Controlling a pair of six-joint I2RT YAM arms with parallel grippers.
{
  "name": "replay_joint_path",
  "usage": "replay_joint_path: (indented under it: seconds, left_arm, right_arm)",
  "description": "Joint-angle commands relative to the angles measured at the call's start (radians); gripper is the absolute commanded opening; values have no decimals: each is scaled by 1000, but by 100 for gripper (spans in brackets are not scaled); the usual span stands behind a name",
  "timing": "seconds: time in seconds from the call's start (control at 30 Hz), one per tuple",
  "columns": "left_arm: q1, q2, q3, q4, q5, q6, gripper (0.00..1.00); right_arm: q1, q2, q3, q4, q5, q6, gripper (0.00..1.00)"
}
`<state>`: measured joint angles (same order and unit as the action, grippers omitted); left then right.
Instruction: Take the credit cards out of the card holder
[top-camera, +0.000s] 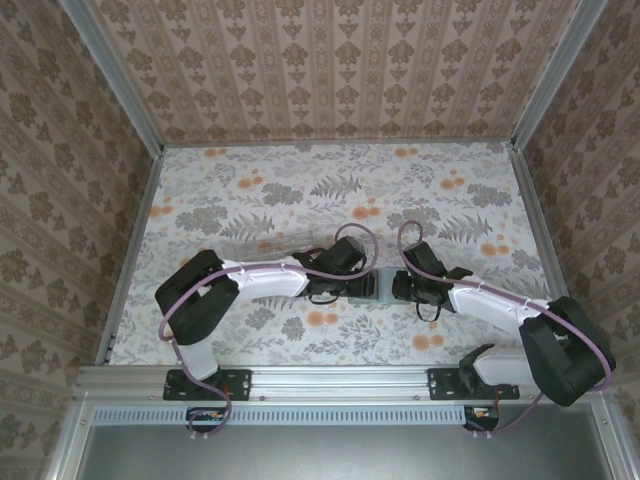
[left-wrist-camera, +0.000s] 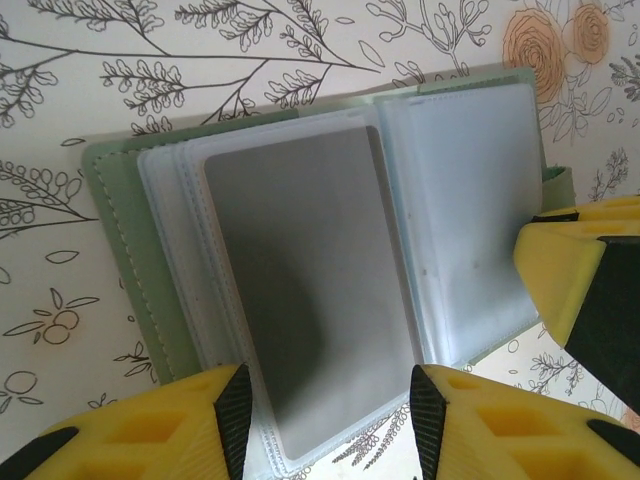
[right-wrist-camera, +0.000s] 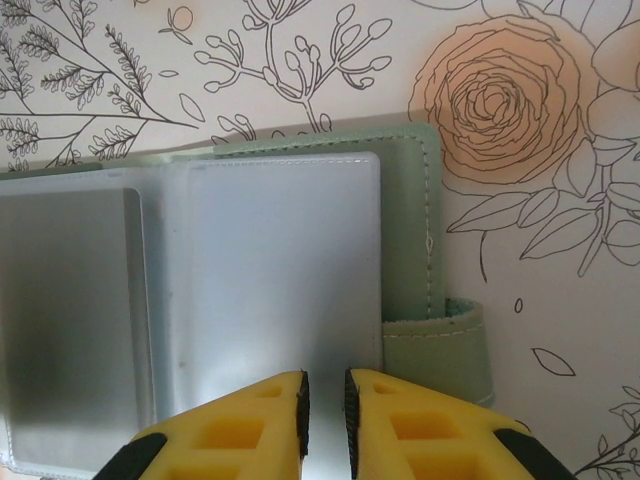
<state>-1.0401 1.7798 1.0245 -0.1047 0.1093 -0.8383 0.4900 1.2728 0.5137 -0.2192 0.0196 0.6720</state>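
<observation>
straddling a grey card (left-wrist-camera: 300, 300) in the open card holder (left-wrist-camera: 110, 210), left claw (left-wrist-camera: 328, 410).

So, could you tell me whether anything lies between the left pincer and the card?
Only the clear sleeve: the grey card appears to sit inside it, in the card holder. The left pincer straddles its lower end.

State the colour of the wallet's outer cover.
The wallet has a pale grey-green cover with light stitching; right wrist view shows it best.
</observation>
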Motion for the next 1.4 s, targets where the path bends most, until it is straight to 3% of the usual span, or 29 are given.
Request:
replay_joint_path:
  seconds: [0.0,0.67,0.97,1.37]
  left_arm:
    - [2,3,21,-5,9,-14,48]
    - [11,54,20,43,74,-25,48]
    - [13,36,-21,197,158,-44,52]
    - [15,17,-31,270,197,-45,54]
  right_arm:
    - [8,13,-6,-6,22,24,21]
    - [19,30,-3,-7,23,31,21]
    - [21,35,-3,-5,23,31,21]
    - [21,35,-1,-12,32,39,22]
